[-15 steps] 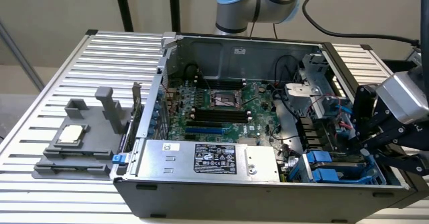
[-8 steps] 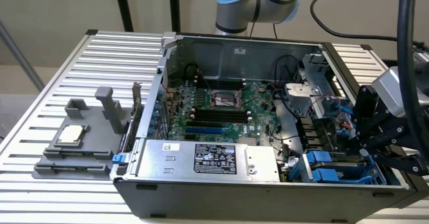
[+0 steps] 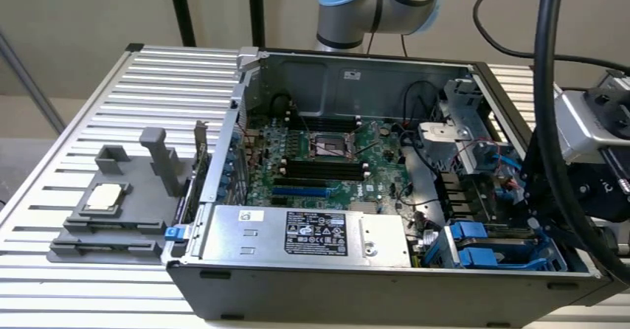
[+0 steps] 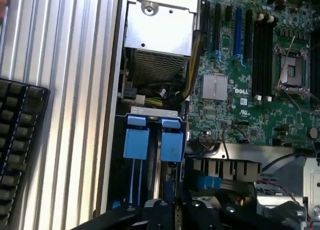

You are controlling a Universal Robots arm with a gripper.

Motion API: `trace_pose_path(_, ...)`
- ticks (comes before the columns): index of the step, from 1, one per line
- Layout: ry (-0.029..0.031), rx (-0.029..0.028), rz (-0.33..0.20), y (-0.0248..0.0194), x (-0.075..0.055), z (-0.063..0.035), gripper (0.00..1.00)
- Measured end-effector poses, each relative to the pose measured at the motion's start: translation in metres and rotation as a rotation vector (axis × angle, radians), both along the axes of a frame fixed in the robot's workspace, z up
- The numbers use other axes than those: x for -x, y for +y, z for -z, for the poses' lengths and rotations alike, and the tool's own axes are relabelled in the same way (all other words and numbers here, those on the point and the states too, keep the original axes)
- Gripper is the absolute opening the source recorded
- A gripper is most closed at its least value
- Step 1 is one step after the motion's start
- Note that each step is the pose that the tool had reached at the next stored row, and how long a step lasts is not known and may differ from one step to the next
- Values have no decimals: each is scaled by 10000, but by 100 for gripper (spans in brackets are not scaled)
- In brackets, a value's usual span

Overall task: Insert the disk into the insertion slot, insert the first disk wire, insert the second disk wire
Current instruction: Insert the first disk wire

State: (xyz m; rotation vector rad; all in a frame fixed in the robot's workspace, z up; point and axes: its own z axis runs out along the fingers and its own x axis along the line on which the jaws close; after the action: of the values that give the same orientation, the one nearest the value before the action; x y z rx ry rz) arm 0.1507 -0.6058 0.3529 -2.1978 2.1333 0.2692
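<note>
Gripper (image 4: 167, 208) fingers together, close over slot (image 3: 497, 249) w/ blue latches (image 4: 136, 142), exterior view's lower right; PSU (image 3: 305, 233) beside it, mobo (image 3: 325, 159) mid-case.

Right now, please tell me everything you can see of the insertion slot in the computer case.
The insertion slot is a dark grey metal cage in a corner of the open computer case, at the exterior view's right, beside the silver power supply. Two bright blue plastic latches sit side by side on it. Whether a drive sits inside cannot be told.
</note>
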Motion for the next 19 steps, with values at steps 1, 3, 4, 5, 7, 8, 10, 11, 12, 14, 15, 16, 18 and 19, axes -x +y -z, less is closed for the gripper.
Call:
trace_pose_path(1, 0, 1, 175, 0, 0, 7, 16)
trace_pose_path(3, 4, 0, 525, 0, 0, 23, 16)
trace_pose_path(4, 9, 1, 706, 0, 0, 31, 16)
trace_pose_path(5, 11, 2, 872, 0, 0, 39, 16)
trace_pose_path(7, 14, 3, 1058, 2, -1, 50, 16)
trace_pose_path(8, 14, 18, 1108, 4, 0, 57, 16)
trace_pose_path(10, 9, 117, 1157, 11, 0, 73, 16)
trace_pose_path(11, 4, 192, 1169, 17, 0, 79, 16)
trace_pose_path(12, -1, 268, 1175, 25, 0, 82, 16)
trace_pose_path(14, -9, 422, 1177, 53, 0, 82, 16)
trace_pose_path(15, -14, 504, 1176, 73, 0, 82, 16)
trace_pose_path(16, -20, 631, 1176, 92, 0, 82, 16)
trace_pose_path(18, -27, 826, 1176, 132, 0, 82, 16)
trace_pose_path(19, -15, 890, 1175, 160, 0, 83, 16)
